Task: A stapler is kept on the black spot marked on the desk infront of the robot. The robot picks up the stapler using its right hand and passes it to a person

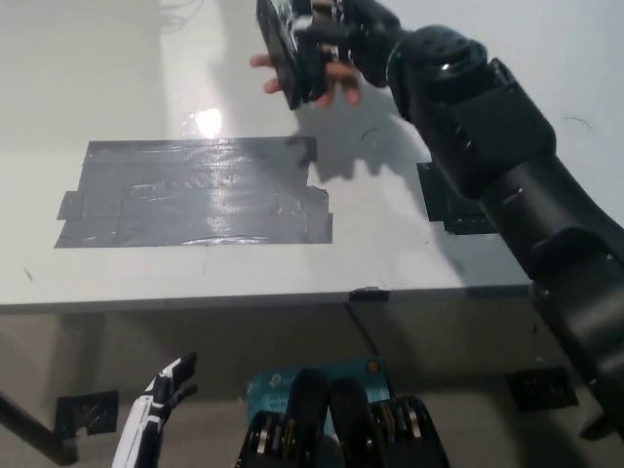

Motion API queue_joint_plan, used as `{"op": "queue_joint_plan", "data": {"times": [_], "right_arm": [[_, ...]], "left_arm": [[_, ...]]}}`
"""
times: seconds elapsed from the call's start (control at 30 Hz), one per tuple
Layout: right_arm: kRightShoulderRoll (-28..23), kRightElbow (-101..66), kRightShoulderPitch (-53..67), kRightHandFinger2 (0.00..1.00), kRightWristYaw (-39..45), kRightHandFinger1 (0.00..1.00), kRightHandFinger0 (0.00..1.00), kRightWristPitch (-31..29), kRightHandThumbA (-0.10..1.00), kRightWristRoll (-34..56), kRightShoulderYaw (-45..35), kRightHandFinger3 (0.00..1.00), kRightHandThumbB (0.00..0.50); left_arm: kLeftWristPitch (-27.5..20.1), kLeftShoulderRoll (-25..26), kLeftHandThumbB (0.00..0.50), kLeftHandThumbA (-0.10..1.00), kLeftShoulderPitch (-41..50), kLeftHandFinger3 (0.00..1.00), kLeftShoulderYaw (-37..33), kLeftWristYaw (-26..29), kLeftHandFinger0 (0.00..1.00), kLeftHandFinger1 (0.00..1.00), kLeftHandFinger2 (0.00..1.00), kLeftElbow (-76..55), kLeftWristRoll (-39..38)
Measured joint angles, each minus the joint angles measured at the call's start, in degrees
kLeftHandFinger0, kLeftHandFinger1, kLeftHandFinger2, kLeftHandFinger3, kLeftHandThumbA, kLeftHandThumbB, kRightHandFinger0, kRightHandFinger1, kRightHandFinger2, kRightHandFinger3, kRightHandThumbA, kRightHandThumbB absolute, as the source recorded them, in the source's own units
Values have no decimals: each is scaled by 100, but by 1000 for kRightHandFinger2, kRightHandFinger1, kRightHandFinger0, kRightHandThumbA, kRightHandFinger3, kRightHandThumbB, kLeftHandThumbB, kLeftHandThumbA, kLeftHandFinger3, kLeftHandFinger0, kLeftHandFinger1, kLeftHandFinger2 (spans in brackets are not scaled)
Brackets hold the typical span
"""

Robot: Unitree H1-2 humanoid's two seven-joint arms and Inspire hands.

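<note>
Nearest you, the white left hand (161,400) hangs idle below the desk (409,263) edge at the lower left, fingers loosely apart and holding nothing. On the desk, the large grey tape patch (195,192) lies bare, and the black spot (456,200) at the right carries no stapler. At the far edge, your right hand (336,44) is closed around the stapler (288,49), raised just beside the person's hand (317,83). Pickup looks done; what remains, I judge, is the release into that hand.
</note>
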Motion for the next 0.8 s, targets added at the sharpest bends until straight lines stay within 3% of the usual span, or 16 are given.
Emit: {"op": "queue_joint_plan", "data": {"times": [0.1,0.2,0.23,0.3,0.33,0.47,0.53,0.57,0.73,0.77,0.8], "right_arm": [[-56,61,46,1000,66,1000,1000,-36,653,-236,283,1000,398],[-210,120,102,1000,187,1000,1000,-105,721,-648,707,1000,387],[-210,120,102,1000,187,1000,1000,-105,837,-648,707,1000,394],[-370,41,120,1000,284,1000,1000,-170,920,-917,885,1000,397],[-436,0,122,1000,320,1000,1000,-199,907,-1013,918,1000,385],[-868,-590,123,1000,478,1000,1000,-337,933,-1450,949,1000,423],[-1008,-866,122,1000,500,1000,1000,-379,931,-1551,868,1000,419],[-1153,-1249,122,1000,531,1000,1000,-382,932,-1626,745,1000,392],[-1441,-2298,147,1000,614,1000,1000,-259,976,-1735,437,1000,381],[-1483,-2445,168,1000,623,1000,1000,-229,990,-1737,396,1000,389],[-1521,-2653,202,1000,632,1000,1000,-206,1000,-1737,349,1000,478]], "left_arm": [[0,0,406,1000,-14,805,0,0,864,904,878,0,14],[-1,10,401,1000,-43,796,-1,-2,847,893,869,0,25],[-1,10,398,1000,-43,782,-1,-2,828,884,859,0,25],[-2,24,390,1000,-59,777,-2,-3,826,879,853,-1,33],[-3,31,392,1000,-63,770,-2,-3,824,875,843,-1,36],[-29,66,417,1000,-86,772,0,-3,826,893,856,-3,56],[-36,67,425,1000,-94,774,-1,-3,819,895,858,-3,62],[-45,64,433,1000,-103,777,-2,-3,838,899,865,-2,69],[-48,60,449,1000,-110,795,1,-3,879,914,877,3,73],[-48,60,442,1000,-114,801,1,-3,890,921,881,6,74],[-47,58,433,1000,-116,801,1,-2,892,921,880,8,74]]}}
